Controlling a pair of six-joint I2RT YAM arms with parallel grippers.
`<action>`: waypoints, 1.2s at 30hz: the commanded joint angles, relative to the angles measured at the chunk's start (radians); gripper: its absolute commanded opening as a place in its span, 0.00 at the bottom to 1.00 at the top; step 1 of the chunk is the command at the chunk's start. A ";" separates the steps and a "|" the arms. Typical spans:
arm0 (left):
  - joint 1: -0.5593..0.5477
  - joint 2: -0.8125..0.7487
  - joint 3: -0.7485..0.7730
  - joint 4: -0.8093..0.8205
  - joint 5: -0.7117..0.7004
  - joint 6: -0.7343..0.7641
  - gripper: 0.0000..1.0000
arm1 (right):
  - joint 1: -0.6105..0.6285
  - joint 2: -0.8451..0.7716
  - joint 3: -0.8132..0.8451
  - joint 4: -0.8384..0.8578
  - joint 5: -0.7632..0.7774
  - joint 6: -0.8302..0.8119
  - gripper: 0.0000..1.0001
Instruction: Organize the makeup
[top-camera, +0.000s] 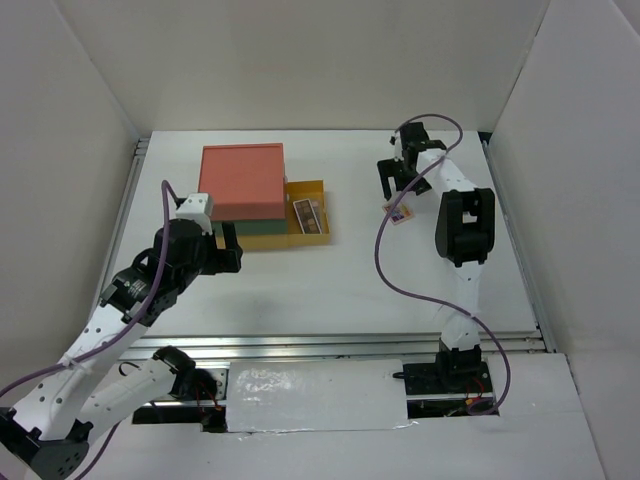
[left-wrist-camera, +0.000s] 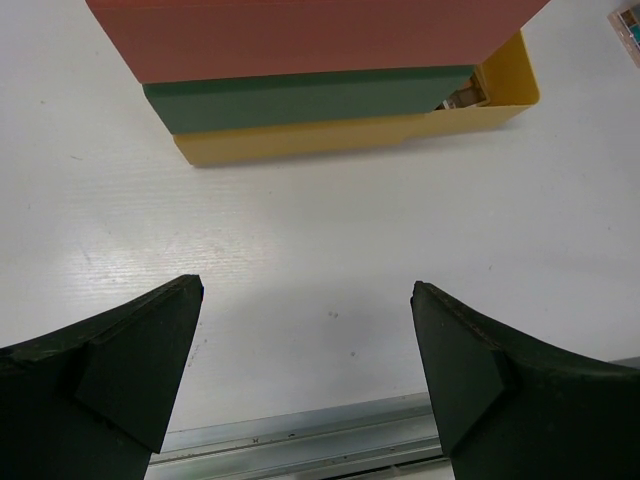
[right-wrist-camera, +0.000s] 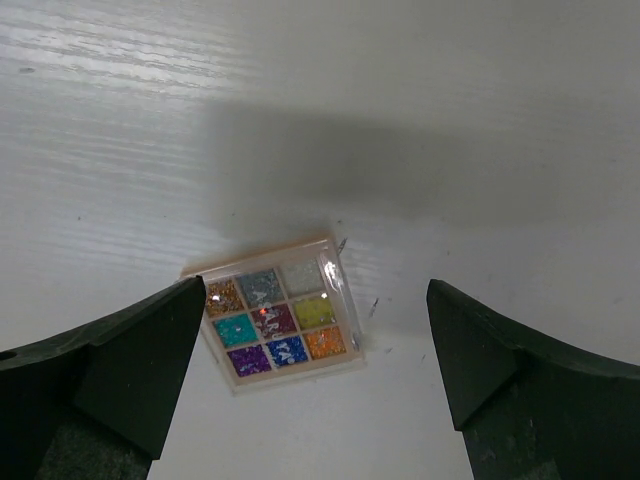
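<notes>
A small square pinkish palette (right-wrist-camera: 275, 312) with nine glitter pans lies flat on the white table, at the right in the top view (top-camera: 401, 215). My right gripper (right-wrist-camera: 316, 288) hovers just above it, open and empty, with the palette nearer its left finger (right-wrist-camera: 150, 340). In the top view that gripper (top-camera: 398, 182) sits just behind the palette. A long brownish palette (top-camera: 305, 213) lies in the pulled-out yellow drawer (top-camera: 318, 235). My left gripper (left-wrist-camera: 306, 288) is open and empty over bare table, in front of the box (top-camera: 228, 255).
The stacked drawer box (top-camera: 241, 178) has an orange top, a green middle (left-wrist-camera: 300, 100) and a yellow bottom drawer (left-wrist-camera: 340, 135) slid out to the right. White walls enclose the table. A metal rail (left-wrist-camera: 300, 435) runs along the near edge.
</notes>
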 joint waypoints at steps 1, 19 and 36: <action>0.002 0.005 0.003 0.039 0.018 0.029 0.99 | 0.007 0.058 0.089 -0.127 -0.052 -0.023 1.00; 0.004 0.031 0.005 0.045 0.053 0.043 0.99 | 0.021 0.108 0.138 -0.336 -0.129 -0.067 1.00; 0.004 0.022 0.005 0.046 0.058 0.046 0.99 | 0.027 0.180 0.279 -0.402 0.019 0.003 0.70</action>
